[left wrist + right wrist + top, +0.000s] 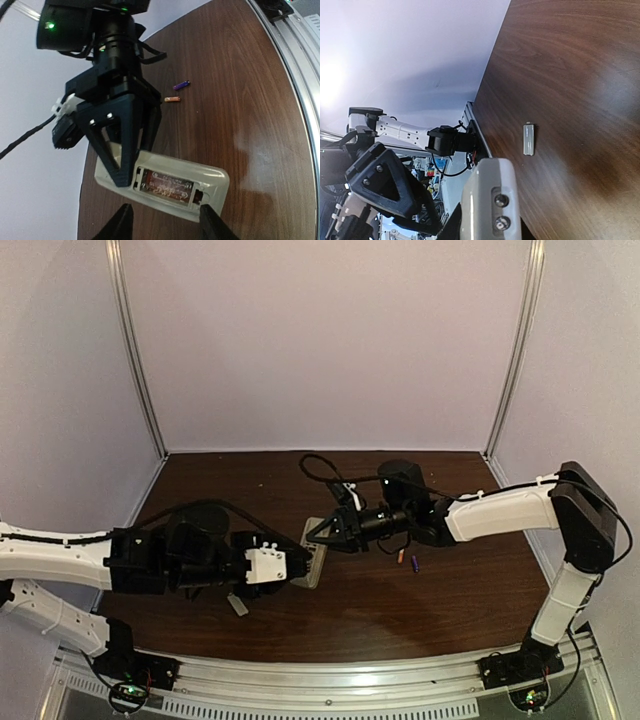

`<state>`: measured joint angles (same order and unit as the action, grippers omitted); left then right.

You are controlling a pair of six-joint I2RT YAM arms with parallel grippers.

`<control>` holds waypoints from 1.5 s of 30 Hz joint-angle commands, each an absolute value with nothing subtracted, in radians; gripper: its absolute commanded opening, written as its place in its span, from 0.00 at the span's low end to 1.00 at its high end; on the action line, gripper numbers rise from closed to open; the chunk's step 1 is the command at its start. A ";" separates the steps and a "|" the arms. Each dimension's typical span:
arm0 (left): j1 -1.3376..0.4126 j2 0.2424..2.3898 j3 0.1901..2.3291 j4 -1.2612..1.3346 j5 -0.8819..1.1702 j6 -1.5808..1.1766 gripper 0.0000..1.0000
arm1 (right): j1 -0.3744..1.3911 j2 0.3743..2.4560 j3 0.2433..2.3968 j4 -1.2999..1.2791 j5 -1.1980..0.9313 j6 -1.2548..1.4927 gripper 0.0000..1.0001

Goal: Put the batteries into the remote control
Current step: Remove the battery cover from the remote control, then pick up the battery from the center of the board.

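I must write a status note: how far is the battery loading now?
Done: the cover is off; the remote control is held up in the air, its bay open. In hand: the shut right gripper has its tips on the remote's end; the open left gripper is beside it. Left: the orange battery and the purple battery lie loose. Something reddish fills the bay; whether it is a battery is unclear.

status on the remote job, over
left gripper open over remote control; right gripper shut on its end; two batteries loose on table; cover lying aside
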<state>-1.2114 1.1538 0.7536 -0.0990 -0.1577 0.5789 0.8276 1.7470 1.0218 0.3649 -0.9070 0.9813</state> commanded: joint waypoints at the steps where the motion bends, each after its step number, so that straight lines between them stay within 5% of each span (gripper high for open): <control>1: -1.183 1.105 0.771 -0.117 -0.193 0.417 0.54 | 0.756 1.704 0.987 0.319 -0.871 0.921 0.00; 6: -1.102 1.080 0.802 -0.173 -0.162 0.250 0.68 | 0.702 1.658 0.962 0.266 -0.849 0.865 0.00; 13: -1.012 1.237 0.941 -0.181 -0.101 0.047 0.72 | 0.566 1.520 0.884 0.210 -0.831 0.805 0.00; 25: -1.000 1.752 1.270 -0.102 0.117 -0.242 0.58 | 0.241 1.237 0.765 -0.060 -0.760 0.665 0.00; 45: -1.068 2.273 1.753 -0.169 0.017 -0.357 0.44 | 0.075 1.104 0.679 -0.109 -0.811 0.569 0.00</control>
<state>-1.0668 2.2318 1.6878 -0.1711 0.0288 -0.3252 0.0902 1.1191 0.6926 -0.1104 -0.7898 0.5953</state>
